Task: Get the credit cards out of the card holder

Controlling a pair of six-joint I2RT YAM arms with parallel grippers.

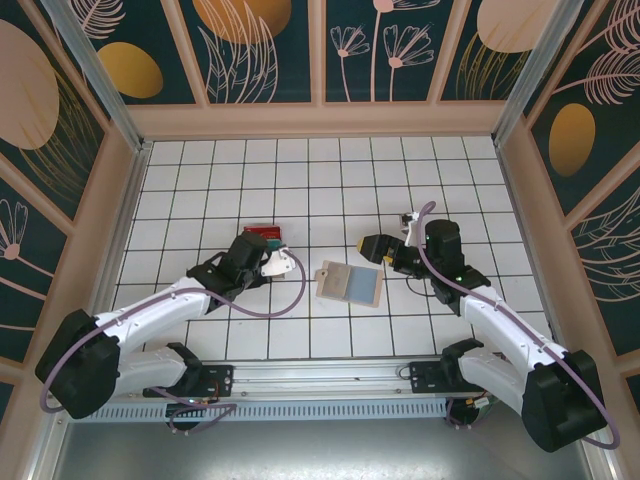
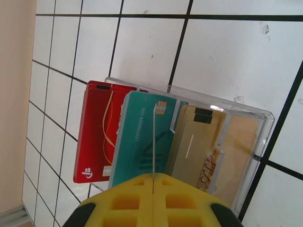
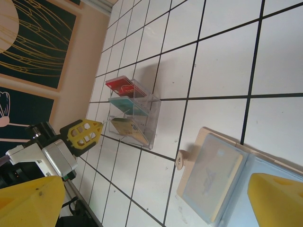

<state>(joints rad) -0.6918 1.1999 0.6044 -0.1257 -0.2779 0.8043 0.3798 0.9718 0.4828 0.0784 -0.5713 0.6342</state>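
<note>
Note cards slotted in the clear tray, likely why your left pincer hangs clenched on something thin beside it, right pincer released by the open card holder.

A white tiled table carries an open card holder; a clear plastic tray sits left of it.

three stacks of cards, one card holder, one tray
</note>
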